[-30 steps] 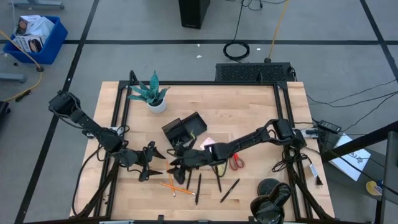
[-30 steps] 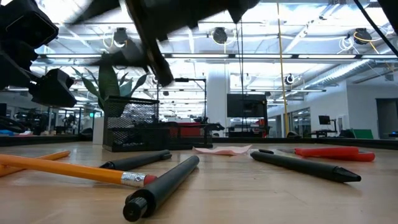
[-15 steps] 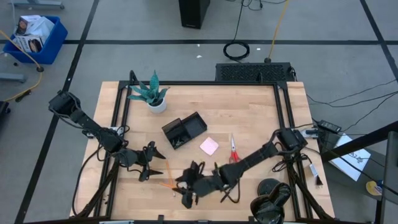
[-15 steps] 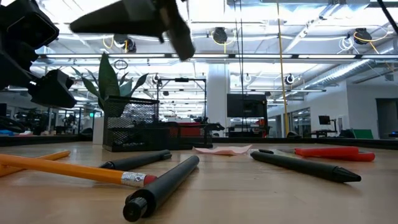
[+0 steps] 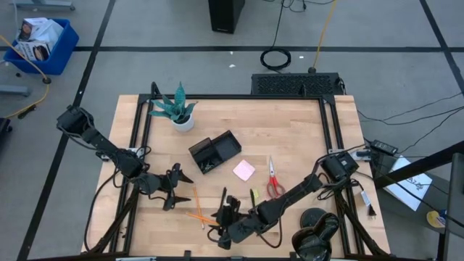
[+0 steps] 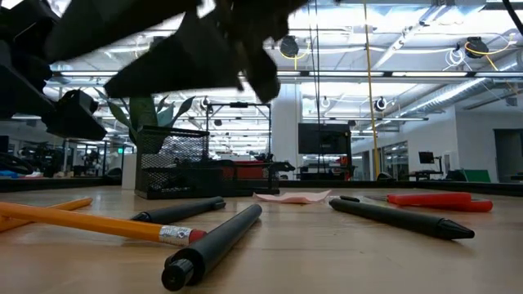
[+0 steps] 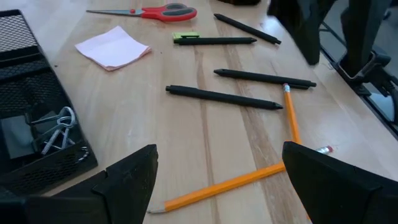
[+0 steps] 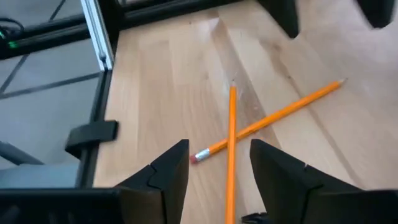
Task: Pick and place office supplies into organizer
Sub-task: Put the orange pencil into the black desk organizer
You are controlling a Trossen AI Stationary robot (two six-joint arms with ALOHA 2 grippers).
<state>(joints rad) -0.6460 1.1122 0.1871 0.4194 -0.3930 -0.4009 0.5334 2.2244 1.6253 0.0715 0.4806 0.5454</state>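
Two orange pencils (image 8: 249, 127) lie crossed on the table near its front edge (image 5: 198, 212). My right gripper (image 8: 217, 177) hovers open just above them; the eraser end lies below the gap between its fingers, and it touches nothing (image 5: 216, 223). Black pens (image 7: 222, 96) lie beside the pencils. The pink sticky pad (image 5: 244, 170) and the red scissors (image 5: 273, 177) lie flat farther back. The black mesh organizer (image 5: 215, 151) stands mid-table. My left gripper (image 5: 184, 190) waits open at the left, above the table (image 7: 214, 180).
A potted green plant (image 5: 178, 110) stands at the far left. A yellow-green bit (image 7: 185, 37) lies by one pen. Metal clips (image 7: 55, 127) sit inside the organizer. A black frame rail (image 8: 99, 37) runs along the table's left edge. Bare wood shows at the far right.
My right gripper has swung from beside the organizer toward the table's near edge and sunk lower, rolling its wrist, and now stands over the crossed pencils. With the arm gone, the sticky pad and the scissors show. Nothing on the table has moved.
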